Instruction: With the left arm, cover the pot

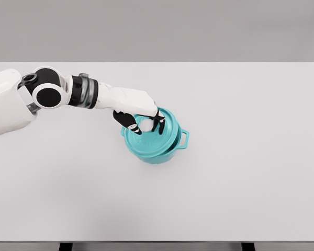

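Pot point(156, 149): teal, lidded, mid-worktop point(240, 183). Our left hand point(142, 122) pinches the white knob point(146, 125) of the lid point(153, 137). We judge lid rigid, weighty, smooth; best gripped by knob.

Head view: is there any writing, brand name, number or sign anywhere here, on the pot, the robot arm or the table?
None can be read.
The teal pot and its lid: plain, no markings.
The left hand on the lid's white knob, and its white arm: no label or number visible.
The table: bare white, no sign.
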Robot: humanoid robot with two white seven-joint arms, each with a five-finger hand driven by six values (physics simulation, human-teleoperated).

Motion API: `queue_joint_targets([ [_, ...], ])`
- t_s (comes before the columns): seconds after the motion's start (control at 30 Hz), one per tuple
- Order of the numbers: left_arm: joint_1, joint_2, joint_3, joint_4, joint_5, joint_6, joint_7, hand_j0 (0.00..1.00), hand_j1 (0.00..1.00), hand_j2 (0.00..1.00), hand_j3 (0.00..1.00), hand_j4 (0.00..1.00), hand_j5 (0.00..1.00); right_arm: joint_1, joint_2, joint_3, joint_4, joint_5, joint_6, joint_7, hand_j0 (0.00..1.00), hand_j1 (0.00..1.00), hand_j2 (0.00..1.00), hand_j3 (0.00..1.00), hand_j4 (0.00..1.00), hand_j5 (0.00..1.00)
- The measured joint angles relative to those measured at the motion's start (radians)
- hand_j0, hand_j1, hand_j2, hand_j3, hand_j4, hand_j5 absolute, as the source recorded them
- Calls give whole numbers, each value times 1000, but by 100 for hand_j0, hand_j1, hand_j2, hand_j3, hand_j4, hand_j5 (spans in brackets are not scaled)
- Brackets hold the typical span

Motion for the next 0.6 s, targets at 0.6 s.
queue_joint_targets([
  [0.6,8,-42,-1,51,-47,-3,-2,78,78,78,78,78,78,0,0,0,0,0,0,0,100,100,100,100,100,100],
])
